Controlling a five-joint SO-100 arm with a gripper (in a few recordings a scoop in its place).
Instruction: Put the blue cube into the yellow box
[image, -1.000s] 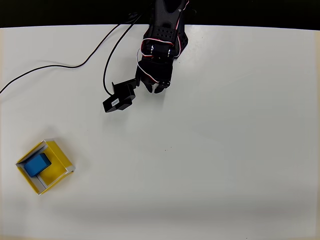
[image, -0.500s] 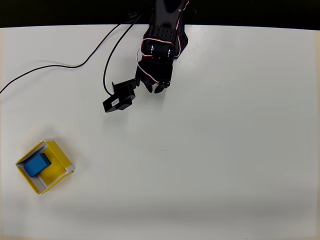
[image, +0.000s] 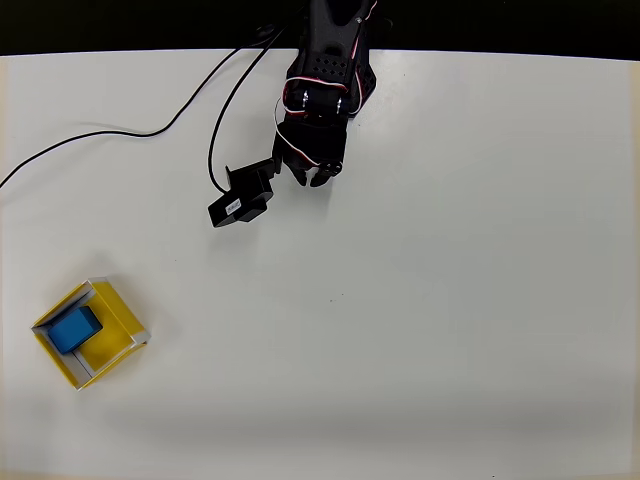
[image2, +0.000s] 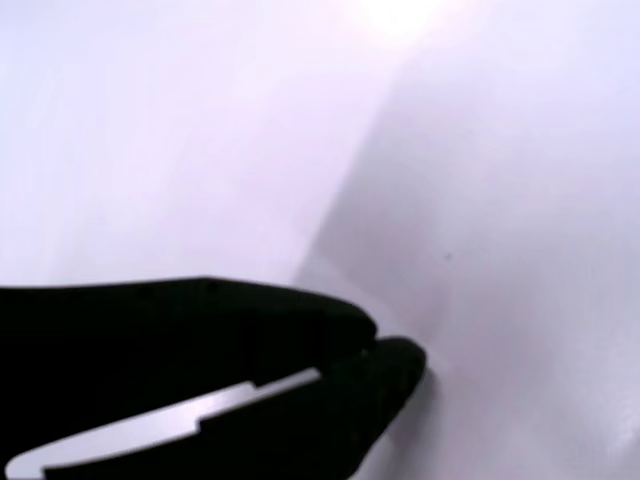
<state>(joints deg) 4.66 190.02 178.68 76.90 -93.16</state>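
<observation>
In the overhead view the blue cube (image: 75, 329) lies inside the yellow box (image: 110, 343), in the box's upper-left part, at the table's lower left. My gripper (image: 312, 177) hangs far from both, near the top middle of the table, pointing down the picture. The wrist view shows my black gripper (image2: 385, 360) with its fingertips (image2: 400, 358) pressed together and nothing between them, over bare white table.
A black cable (image: 150, 130) trails across the table's upper left to the black wrist camera block (image: 241, 196) beside the gripper. The dark strip past the table's far edge (image: 500, 25) runs along the top. White table surface (image: 420, 320) stretches between arm and box.
The arm has shifted only by a few pixels, with the camera block edging right. The cube and box have stayed in place.
</observation>
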